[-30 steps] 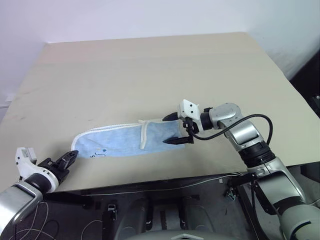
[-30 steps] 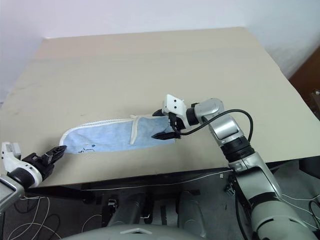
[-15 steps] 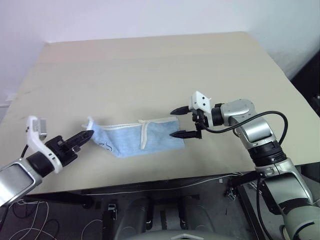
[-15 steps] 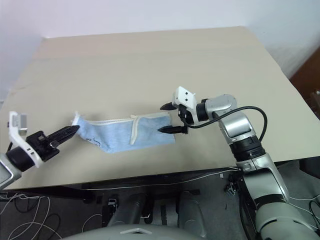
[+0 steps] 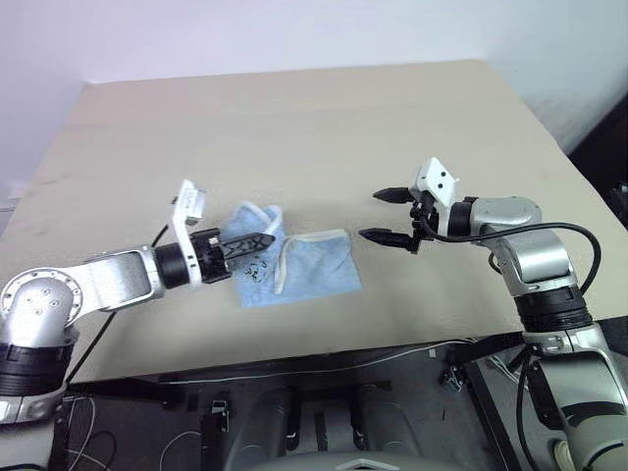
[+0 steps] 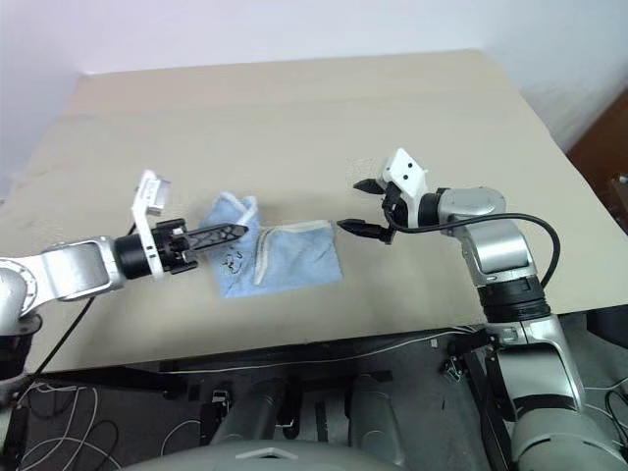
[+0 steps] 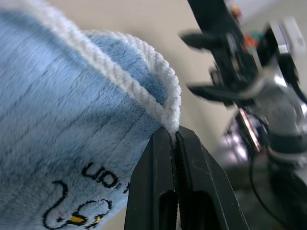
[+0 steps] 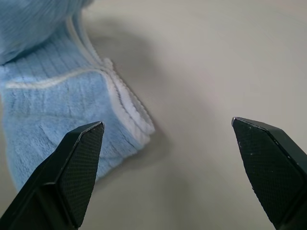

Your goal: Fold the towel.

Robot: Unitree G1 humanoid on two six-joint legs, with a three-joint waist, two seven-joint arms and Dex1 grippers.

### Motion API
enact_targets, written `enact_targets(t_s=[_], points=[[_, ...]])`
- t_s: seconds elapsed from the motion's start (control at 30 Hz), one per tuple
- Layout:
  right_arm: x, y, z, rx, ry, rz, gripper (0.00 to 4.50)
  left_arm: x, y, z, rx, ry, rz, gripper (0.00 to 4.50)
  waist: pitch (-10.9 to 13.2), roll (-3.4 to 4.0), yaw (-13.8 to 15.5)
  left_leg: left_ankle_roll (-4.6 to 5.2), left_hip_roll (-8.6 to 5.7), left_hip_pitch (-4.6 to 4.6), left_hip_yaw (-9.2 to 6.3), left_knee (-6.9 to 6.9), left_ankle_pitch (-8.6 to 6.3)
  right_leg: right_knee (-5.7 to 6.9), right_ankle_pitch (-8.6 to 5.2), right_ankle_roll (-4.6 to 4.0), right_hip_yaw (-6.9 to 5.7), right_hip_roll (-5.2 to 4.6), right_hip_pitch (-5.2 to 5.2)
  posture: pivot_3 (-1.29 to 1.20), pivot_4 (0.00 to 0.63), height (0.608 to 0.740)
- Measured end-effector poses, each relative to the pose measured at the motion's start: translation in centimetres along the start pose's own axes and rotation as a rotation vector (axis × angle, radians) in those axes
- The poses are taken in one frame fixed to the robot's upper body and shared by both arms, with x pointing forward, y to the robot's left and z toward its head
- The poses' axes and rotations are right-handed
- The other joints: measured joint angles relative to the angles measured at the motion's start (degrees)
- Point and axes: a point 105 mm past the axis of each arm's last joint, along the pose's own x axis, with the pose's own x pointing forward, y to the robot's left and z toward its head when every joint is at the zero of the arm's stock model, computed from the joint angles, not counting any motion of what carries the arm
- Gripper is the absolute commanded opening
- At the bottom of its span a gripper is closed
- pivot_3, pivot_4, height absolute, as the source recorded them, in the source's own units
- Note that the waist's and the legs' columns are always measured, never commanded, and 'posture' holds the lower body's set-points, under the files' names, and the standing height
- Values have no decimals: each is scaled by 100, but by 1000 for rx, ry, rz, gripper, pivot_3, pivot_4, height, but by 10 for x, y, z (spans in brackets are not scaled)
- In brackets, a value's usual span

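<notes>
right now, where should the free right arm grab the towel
Judging by its pose, the whitish stitched edge at the towel's right end, approached from the right. That end lies flat nearest the open right gripper, while the left gripper pinches the other end.

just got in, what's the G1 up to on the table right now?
It is folding a light blue terry towel with whitish edging on the beige table. The left gripper is shut on one end of the towel, holding it lifted above the rest of the cloth. The right gripper is open, off the towel's other end and apart from it. The fold is not yet laid down.
</notes>
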Motion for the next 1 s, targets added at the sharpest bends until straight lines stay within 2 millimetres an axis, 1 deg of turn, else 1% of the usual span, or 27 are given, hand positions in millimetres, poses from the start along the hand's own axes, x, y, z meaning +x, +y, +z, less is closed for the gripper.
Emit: enact_targets(t_s=[0.23,0.4,0.5,0.57,0.77,1.0], points=[[-9,-1,-2,19,-5,-65,4500,29,-6,-3,47,157,-81,32,1,-3,2,2,-1,1,-1,13,2,4,0,1,-1,0,8,0,150,740],[-13,-2,-6,29,7,-100,4500,43,-8,-1,62,196,-124,32,1,-3,-2,3,0,1,-1,14,3,5,1,3,-1,1,7,0,150,740],[-17,-2,-7,28,15,-115,4500,57,-9,2,62,203,-147,32,2,-5,15,3,0,0,-2,23,3,5,2,4,-4,1,11,0,150,740],[-18,-2,-8,27,17,-122,4500,65,-11,-1,77,232,-155,32,2,-5,14,4,-1,0,-2,27,2,5,2,5,-4,1,15,0,150,740],[-21,-3,-12,40,36,-139,4500,77,-14,-4,107,270,-194,32,3,-6,-3,4,0,1,-2,30,2,9,3,5,-4,1,15,0,150,740],[-22,-3,-15,42,45,-150,4500,80,-17,-12,139,319,-229,32,3,-6,2,5,0,0,-2,35,0,9,3,5,-3,0,16,0,150,740]])
